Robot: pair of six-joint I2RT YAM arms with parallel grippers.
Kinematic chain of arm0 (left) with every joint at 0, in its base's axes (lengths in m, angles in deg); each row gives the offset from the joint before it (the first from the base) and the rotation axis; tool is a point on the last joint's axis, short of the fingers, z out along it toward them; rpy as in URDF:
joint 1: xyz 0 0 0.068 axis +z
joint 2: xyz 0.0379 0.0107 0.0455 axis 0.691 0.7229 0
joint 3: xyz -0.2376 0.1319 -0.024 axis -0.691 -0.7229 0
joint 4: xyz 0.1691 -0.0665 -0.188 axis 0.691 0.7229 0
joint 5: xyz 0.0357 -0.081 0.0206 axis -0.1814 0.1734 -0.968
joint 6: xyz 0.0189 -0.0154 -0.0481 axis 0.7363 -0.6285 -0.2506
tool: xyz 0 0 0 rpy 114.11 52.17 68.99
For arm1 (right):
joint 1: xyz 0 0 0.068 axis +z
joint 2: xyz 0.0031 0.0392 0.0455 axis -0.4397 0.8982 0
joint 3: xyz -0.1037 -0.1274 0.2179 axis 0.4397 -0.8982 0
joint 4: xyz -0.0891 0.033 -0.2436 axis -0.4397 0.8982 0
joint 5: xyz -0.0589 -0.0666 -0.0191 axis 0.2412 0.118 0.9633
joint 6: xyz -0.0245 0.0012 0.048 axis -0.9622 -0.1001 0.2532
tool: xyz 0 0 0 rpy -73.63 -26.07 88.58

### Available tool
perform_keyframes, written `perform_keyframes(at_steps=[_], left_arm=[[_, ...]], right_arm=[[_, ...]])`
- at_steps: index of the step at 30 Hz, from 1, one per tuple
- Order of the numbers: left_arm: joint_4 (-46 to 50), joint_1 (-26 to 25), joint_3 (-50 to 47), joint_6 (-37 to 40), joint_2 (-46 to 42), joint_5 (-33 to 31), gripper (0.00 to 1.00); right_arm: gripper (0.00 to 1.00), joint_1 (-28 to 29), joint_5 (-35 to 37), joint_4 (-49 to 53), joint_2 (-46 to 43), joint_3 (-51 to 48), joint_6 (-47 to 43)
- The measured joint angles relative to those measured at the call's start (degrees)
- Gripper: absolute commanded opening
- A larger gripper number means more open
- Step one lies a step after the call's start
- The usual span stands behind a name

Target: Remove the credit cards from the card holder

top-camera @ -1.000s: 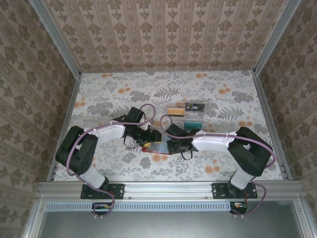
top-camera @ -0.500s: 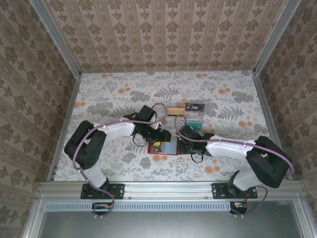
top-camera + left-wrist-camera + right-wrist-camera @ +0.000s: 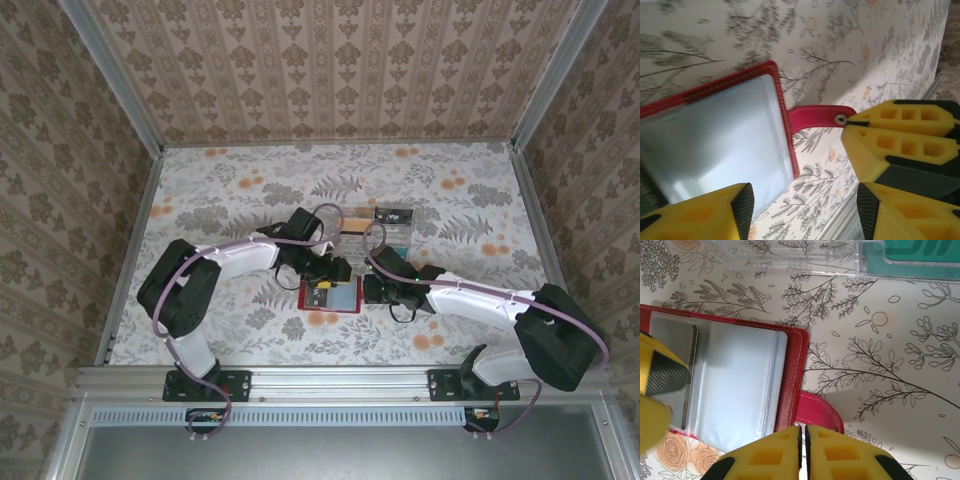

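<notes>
The red card holder point(image 3: 340, 297) lies open on the table, grey-blue lining point(image 3: 715, 135) up. My right gripper point(image 3: 801, 432) is shut on its red tab point(image 3: 820, 412), which pokes out to the right; the left wrist view shows those yellow fingertips point(image 3: 875, 145) pinching the tab's snap. My left gripper point(image 3: 805, 210) hovers open over the holder's edge, one pad point(image 3: 742, 205) above the lining, the other pad point(image 3: 867, 207) above bare table. A teal credit card point(image 3: 910, 255) lies behind the holder, with a tan-gold card point(image 3: 349, 224) and a black card point(image 3: 393, 213) farther back.
A clear plastic tray point(image 3: 790, 260) sits just behind the card holder, by the teal card. The table has a floral cloth point(image 3: 230, 190) and is walled in by patterned panels point(image 3: 320, 70). An aluminium rail point(image 3: 340, 380) runs along the near edge.
Both arms have reached forward and to the right. The card holder shifted slightly right and now lies spread open. My left gripper's jaws have narrowed a little.
</notes>
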Motion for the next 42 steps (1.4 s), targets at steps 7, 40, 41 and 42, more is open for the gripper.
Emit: perform_keyframes(at_steps=[7,40,41,42], left_arm=[[1.7,7.0,-6.4,0.0,-7.4,-3.5,0.39],[0.2,8.7,-13.4,0.0,-5.4,-6.0,0.11],[0.2,8.7,-13.4,0.0,-5.4,-6.0,0.11],[0.2,8.7,-13.4,0.0,-5.4,-6.0,0.11]], right_arm=[[0.15,0.0,-5.3,-4.4,5.1,3.3,0.3],[0.16,0.3,-20.4,-19.8,20.8,6.8,12.1],[0.16,0.3,-20.4,-19.9,20.9,6.9,12.1],[0.15,0.3,-20.5,-19.9,21.0,6.9,12.1]])
